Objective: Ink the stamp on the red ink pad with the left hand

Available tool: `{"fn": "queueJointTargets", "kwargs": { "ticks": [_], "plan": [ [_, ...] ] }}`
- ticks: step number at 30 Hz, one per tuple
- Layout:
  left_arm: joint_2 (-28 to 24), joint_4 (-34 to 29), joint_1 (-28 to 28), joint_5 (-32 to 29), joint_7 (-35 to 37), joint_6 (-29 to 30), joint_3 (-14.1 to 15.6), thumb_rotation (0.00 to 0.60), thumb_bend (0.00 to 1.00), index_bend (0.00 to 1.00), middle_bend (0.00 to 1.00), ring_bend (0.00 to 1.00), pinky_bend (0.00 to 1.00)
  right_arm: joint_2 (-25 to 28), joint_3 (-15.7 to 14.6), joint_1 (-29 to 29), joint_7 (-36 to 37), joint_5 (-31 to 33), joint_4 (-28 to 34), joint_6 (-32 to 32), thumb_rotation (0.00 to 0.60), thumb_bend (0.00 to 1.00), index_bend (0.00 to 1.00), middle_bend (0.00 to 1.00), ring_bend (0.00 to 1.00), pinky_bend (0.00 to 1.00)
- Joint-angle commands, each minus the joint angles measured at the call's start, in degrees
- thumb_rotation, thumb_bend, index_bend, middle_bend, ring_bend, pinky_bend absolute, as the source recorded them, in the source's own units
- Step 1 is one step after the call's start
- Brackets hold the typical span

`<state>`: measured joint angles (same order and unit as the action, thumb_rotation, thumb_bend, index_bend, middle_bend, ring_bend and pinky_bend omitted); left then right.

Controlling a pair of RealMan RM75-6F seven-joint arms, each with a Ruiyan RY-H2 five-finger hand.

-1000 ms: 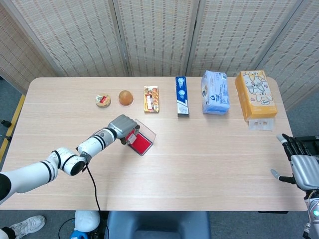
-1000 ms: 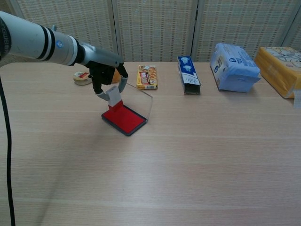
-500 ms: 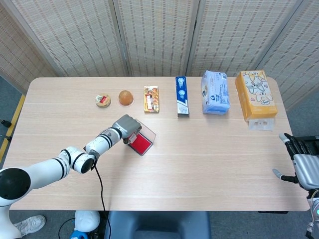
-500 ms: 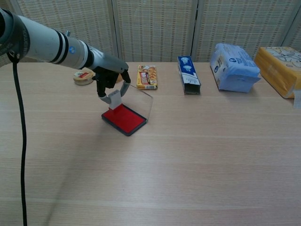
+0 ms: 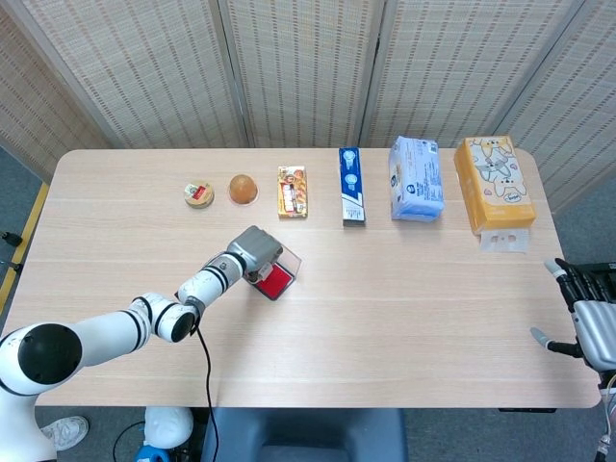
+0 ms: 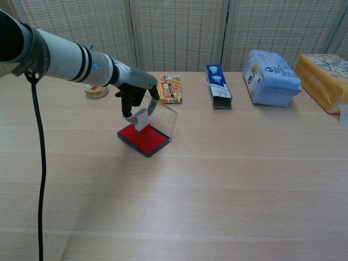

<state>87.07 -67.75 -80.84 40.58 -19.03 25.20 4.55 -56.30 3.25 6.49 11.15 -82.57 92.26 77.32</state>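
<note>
Step in hand: inking — left hand [image 6: 137,93] has the stamp [image 6: 141,119] down over the red ink pad [image 6: 145,138], and by the look of it the stamp's lower end is at or just off the red surface; the chest view cannot settle whether it touches.
Left hand: fingers closed around the stamp's top, gripping it from above, stamp hanging below the hand and slightly tilted.
Stamp: small pale block, poised over the far-left part of the pad, hidden under the hand in the head view.
Red ink pad: lying open on the table [image 6: 228,185], left of centre, its clear lid [image 6: 166,117] standing up along the far-right side, close beside the hand.
Right hand: parked off the table's right edge in the head view [image 5: 595,322], fingers spread, nothing in it.
Far edge of table: round tin [image 5: 198,194], orange ball [image 5: 243,188], snack box [image 5: 293,192], blue carton [image 5: 351,185], blue tissue pack [image 5: 416,178], yellow pack [image 5: 494,182], all in a row and well apart from the action.
Next move: likely a straight, level press down so the whole stamp face meets the red, then a clean lift.
Watch for: the raised lid right beside the fingers; a sideways drift could knock it or skid the pad across the table.
</note>
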Motion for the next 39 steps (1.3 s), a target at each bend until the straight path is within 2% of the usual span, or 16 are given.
{"fn": "queueJointTargets", "kwargs": {
  "ticks": [1,22,39],
  "plan": [
    [0.7,0.91,0.2,0.53,0.48,-0.61,-0.24,0.6,0.43,0.89,1.0,0.98,0.77,0.0,0.02,-0.06,0.02,0.01,-0.01,0.08,0.6,0.21,0.0,0.0,0.0,0.0],
    [4.45,7.96,1.66,7.06,5.31,-5.06,-2.84,0.6,0.43,0.89,1.0,0.98,0.78,-0.05,0.41,-0.28,0.16,0.9,-0.33,0.05,0.6,0.21,0.0,0.0,0.0,0.0],
    [5.56,9.58,3.24,11.58,7.82,-6.03,-3.73,0.6,0.43,0.89,1.0,0.98,0.78,-0.12,0.43,-0.36,-0.39,0.93,-0.12,0.03,0.6,0.21,0.0,0.0,0.0,0.0]
  ]
}}
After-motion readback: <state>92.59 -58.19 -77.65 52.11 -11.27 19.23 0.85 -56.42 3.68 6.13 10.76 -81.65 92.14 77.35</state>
